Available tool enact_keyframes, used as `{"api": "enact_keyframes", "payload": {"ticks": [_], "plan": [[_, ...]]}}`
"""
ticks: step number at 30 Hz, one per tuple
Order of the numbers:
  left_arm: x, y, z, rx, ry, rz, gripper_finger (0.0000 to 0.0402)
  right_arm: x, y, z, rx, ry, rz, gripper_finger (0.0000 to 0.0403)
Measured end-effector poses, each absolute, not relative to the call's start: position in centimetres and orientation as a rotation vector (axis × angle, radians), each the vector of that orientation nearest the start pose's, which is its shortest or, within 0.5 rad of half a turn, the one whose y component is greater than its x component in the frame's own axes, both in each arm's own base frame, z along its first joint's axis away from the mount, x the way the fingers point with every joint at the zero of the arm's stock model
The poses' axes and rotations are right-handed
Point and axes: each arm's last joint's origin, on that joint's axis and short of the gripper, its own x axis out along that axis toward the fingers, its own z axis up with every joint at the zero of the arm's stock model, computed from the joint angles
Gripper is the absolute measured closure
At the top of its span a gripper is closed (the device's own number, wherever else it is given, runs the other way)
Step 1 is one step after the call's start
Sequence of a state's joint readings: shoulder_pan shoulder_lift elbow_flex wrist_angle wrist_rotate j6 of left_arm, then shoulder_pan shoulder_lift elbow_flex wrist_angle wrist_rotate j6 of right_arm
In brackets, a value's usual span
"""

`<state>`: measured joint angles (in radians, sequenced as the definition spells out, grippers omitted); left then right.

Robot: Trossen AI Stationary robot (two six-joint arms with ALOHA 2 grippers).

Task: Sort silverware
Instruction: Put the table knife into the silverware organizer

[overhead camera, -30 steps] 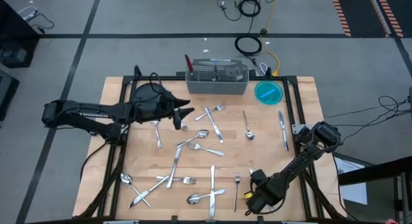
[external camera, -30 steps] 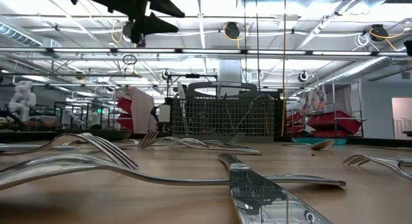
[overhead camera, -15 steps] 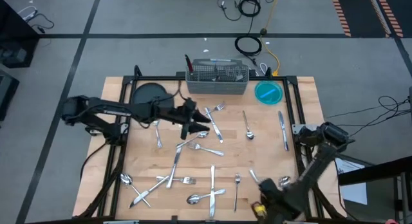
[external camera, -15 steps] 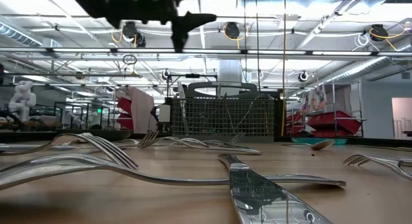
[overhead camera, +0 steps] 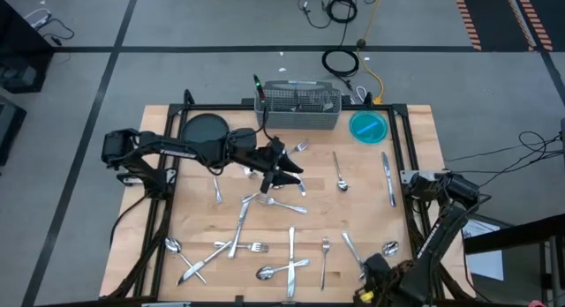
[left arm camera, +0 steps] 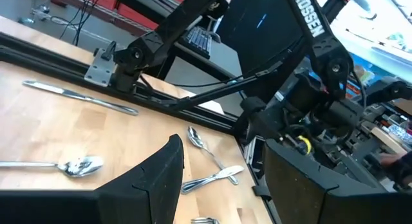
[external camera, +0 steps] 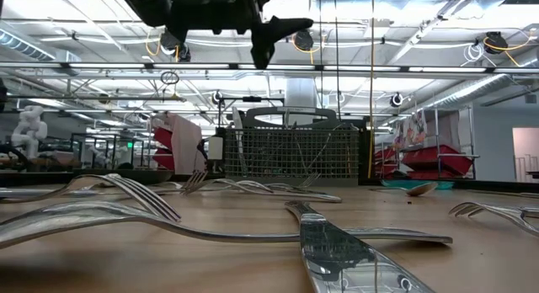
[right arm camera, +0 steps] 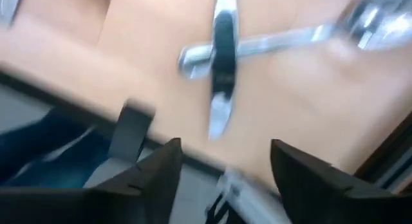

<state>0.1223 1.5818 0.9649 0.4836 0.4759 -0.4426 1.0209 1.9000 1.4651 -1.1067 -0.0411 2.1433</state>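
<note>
The silverware lies scattered flat on the wooden table [overhead camera: 194, 210]: forks [overhead camera: 300, 148], a spoon [overhead camera: 340, 170], knives [overhead camera: 387, 176] [overhead camera: 291, 250] and several more. My left gripper [overhead camera: 291, 173] [left arm camera: 222, 153] hovers open and almost level above the pieces at the table's middle; the low view shows it [external camera: 278, 32] high over the table. It holds nothing. My right gripper [overhead camera: 369, 272] [right arm camera: 222, 153] points down over the near edge at the right, open, with nothing between its fingers. A knife crossing a spoon [right arm camera: 219, 56] lies beyond it.
A grey wire-mesh caddy [overhead camera: 297, 108] stands at the far edge, a dark round plate [overhead camera: 205, 129] to its left and a blue dish [overhead camera: 369, 126] to its right. A knife [overhead camera: 351, 248] and a spoon [overhead camera: 388, 248] lie near my right arm. Black frame rails border the table.
My left gripper has travelled toward the table's right, from beside the dark plate to over the middle, and has rolled about its own length. My right gripper has pulled back toward the near edge, uncovering a knife and a spoon at the near right.
</note>
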Motion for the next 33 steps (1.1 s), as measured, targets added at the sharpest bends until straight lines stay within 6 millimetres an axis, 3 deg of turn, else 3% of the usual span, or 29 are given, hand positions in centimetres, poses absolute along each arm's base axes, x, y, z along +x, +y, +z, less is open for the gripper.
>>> {"api": "enact_keyframes", "payload": {"ticks": [7,24,28,33], "plan": [[35.0,1.8,26.2,-0.548,0.226,-0.341,0.0189,19.2,30.7,18.2,0.812,1.350,-0.885,0.0145],[35.2,-0.1,26.2,-0.668,0.234,-0.279,0.0189,19.3,32.2,13.4,0.707,1.434,-0.911,0.0145],[35.2,-0.2,26.2,-0.668,0.231,-0.267,0.0189,19.5,32.5,12.4,0.706,1.491,-0.906,0.0171],[35.2,-0.2,26.2,-0.668,0.231,-0.252,0.0189,19.8,32.6,12.2,0.746,1.516,-0.902,0.0252]]}}
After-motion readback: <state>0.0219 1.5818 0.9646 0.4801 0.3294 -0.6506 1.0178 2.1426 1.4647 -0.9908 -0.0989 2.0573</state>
